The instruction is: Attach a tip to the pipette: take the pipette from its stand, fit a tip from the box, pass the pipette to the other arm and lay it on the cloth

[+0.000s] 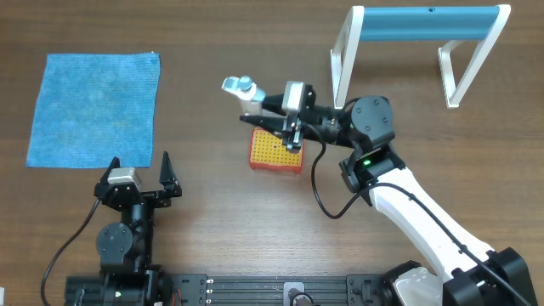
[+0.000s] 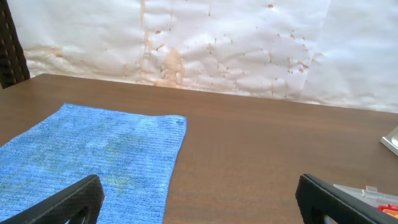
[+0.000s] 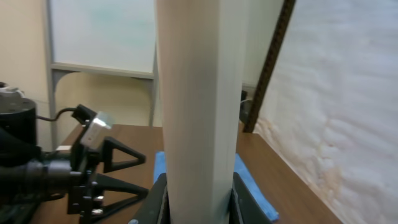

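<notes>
My right gripper (image 1: 274, 117) is shut on the white pipette (image 1: 240, 87), whose blue-capped head sticks out to the left. It hangs above the orange tip box (image 1: 276, 151) at the table's middle. In the right wrist view the pipette's pale body (image 3: 199, 106) stands between my fingers (image 3: 160, 200). The blue cloth (image 1: 95, 110) lies flat at the far left. My left gripper (image 1: 140, 163) rests open near the front left, just below the cloth's front edge, with nothing in it; the cloth (image 2: 93, 155) spreads ahead of its fingers (image 2: 68, 204).
The white stand with a blue top bar (image 1: 425, 24) is at the back right, beside the right arm's elbow. Bare brown tabletop (image 1: 204, 212) lies between the two arms. The left wrist view catches the tip box's edge (image 2: 380, 200).
</notes>
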`<action>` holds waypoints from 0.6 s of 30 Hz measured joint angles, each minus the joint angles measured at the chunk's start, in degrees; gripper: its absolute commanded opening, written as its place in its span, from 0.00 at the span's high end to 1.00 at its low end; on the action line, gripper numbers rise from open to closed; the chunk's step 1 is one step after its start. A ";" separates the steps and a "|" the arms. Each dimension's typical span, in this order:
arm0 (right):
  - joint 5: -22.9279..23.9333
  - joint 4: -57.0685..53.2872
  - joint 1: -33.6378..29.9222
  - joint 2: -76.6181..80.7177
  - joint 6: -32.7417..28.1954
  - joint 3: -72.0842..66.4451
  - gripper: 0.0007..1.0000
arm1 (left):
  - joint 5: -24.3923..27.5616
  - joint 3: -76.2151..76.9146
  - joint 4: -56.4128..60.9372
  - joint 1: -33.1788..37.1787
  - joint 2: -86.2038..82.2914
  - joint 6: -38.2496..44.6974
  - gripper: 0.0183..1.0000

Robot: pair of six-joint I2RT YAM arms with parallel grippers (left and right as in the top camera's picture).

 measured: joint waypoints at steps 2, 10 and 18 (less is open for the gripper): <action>-1.57 0.00 0.66 0.00 0.02 0.00 0.92 | 0.00 0.00 0.74 0.00 0.00 -0.20 0.00; -12.31 -3.61 -2.54 0.02 1.29 0.09 0.92 | 22.25 -0.04 15.10 0.00 0.09 -14.43 0.00; -21.81 -7.82 -3.04 0.07 1.51 0.11 0.92 | 47.41 -0.02 48.61 0.00 0.00 -28.26 0.00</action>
